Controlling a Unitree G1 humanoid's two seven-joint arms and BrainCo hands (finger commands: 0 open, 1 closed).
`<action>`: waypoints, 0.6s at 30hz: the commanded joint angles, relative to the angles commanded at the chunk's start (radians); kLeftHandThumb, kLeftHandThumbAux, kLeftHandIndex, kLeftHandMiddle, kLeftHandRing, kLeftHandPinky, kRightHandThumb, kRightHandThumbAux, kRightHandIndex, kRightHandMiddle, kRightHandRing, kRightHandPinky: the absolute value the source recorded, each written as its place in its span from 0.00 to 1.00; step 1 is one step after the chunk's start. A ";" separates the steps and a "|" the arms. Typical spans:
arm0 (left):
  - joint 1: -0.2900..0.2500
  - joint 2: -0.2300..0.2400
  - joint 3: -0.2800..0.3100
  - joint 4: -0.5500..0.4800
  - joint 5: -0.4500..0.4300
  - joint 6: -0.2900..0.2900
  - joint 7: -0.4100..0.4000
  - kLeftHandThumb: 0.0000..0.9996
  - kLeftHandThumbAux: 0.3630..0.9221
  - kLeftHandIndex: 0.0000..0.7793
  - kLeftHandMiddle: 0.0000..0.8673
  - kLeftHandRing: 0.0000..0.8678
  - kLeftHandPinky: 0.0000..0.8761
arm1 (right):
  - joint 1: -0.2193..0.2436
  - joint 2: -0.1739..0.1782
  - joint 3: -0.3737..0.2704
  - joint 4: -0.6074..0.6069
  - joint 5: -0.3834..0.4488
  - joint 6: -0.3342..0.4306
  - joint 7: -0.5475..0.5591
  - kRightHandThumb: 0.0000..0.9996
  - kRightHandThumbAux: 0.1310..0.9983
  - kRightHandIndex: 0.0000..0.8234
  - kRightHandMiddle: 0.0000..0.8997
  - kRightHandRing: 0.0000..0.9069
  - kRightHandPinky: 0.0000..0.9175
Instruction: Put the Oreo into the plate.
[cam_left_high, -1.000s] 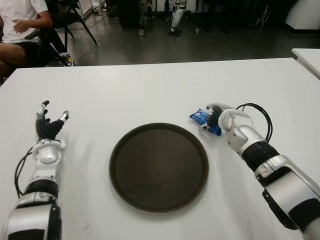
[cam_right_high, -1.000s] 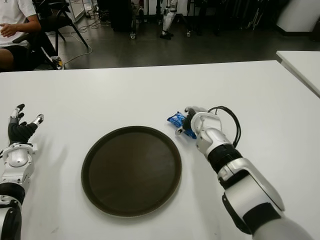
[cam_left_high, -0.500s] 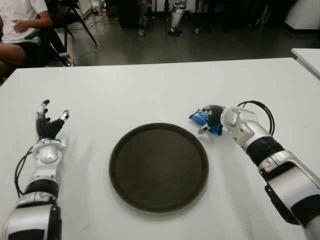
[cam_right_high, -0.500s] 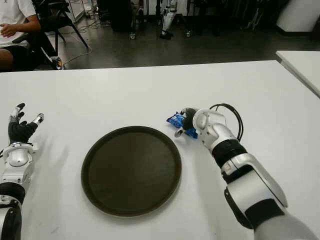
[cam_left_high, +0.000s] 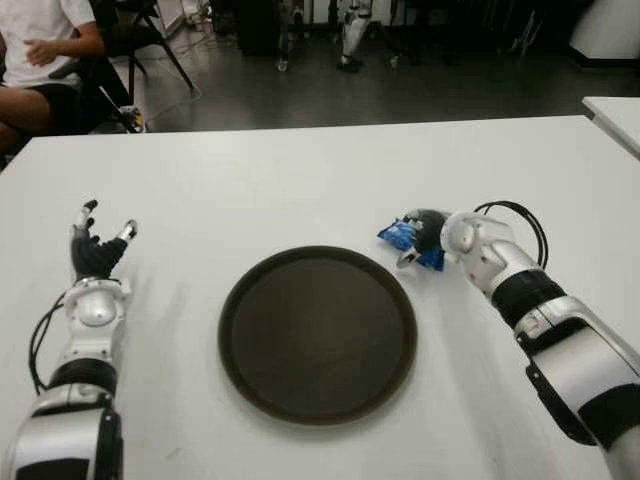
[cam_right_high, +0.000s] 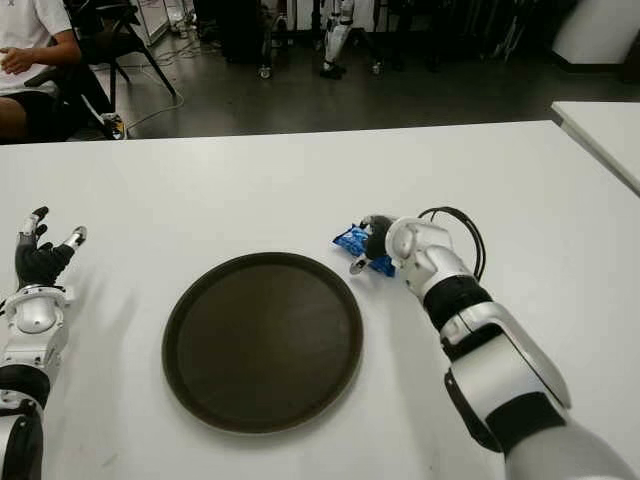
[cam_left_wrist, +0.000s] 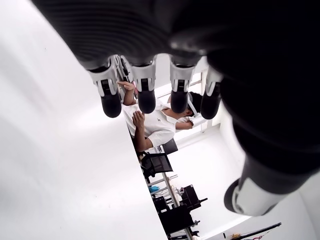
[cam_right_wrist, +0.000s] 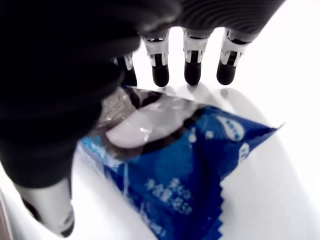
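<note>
Fingers (cam_right_wrist: 192, 67) of the right hand (cam_left_high: 452, 236) are reaching over the Oreo (cam_left_high: 401, 235) without gripping it, beside the plate (cam_left_high: 318, 333); left hand (cam_left_high: 96, 256) is idling open on the worktop (cam_left_high: 300, 190).

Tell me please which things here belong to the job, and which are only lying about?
Belong to the job:
- Oreo packet, on the table just beyond the plate's rim
- plate, nothing in it
- right robot hand, over the packet, grasp not closed

Only about:
- left robot hand, open, left of the plate
- table
- seated person behind
</note>
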 joint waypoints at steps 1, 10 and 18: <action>0.000 0.001 -0.002 0.000 0.003 -0.001 0.001 0.00 0.58 0.00 0.00 0.00 0.00 | -0.001 0.001 -0.001 0.003 0.001 0.000 -0.002 0.00 0.69 0.03 0.08 0.02 0.00; 0.006 0.000 -0.008 -0.012 0.009 0.006 0.008 0.00 0.56 0.00 0.00 0.00 0.00 | 0.004 0.001 -0.012 -0.011 0.004 0.021 -0.012 0.00 0.68 0.04 0.09 0.03 0.00; 0.010 -0.005 0.000 -0.024 -0.004 0.017 0.000 0.00 0.57 0.00 0.00 0.00 0.00 | 0.003 0.000 -0.016 -0.014 0.004 0.044 -0.012 0.00 0.70 0.03 0.08 0.04 0.00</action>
